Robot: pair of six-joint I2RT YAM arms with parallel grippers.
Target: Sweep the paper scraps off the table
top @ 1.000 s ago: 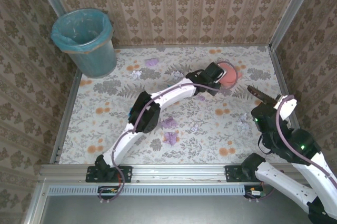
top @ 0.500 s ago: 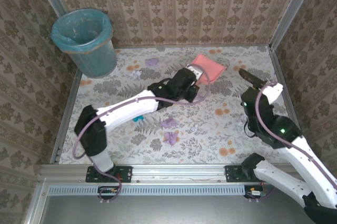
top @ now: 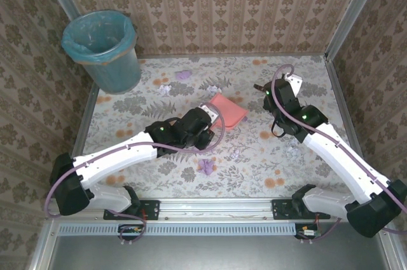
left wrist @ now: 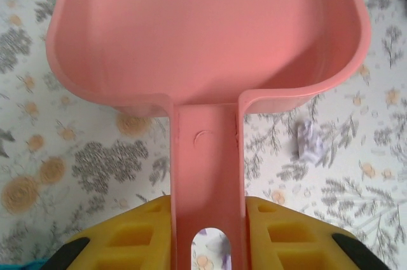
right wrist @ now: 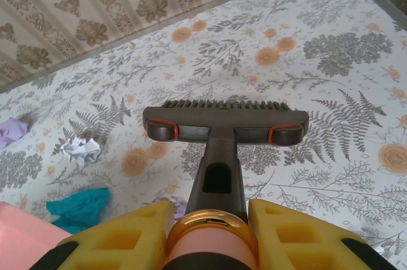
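Note:
My left gripper (top: 207, 124) (left wrist: 208, 222) is shut on the handle of a pink dustpan (top: 228, 108) (left wrist: 210, 35), held well above the table (top: 305, 73) near its middle. At the back right my right gripper (top: 280, 96) (right wrist: 210, 232) is shut on the handle of a dark brush (right wrist: 226, 122), its bristles pointing at the far wall. Paper scraps lie scattered: lilac ones (top: 184, 74) (top: 205, 166) (right wrist: 11, 131), white ones (top: 165, 89) (right wrist: 81, 149) (left wrist: 310, 143), and a teal one (right wrist: 79, 208) beside the dustpan's corner.
A teal-lined waste bin (top: 105, 47) stands at the far left corner, on the cloth. Brown patterned walls close in the back and both sides. Metal rails run along the table's edges.
The left arm has drawn the dustpan from the back right toward the table's middle. The right arm has swung the brush from the right edge inward and toward the back.

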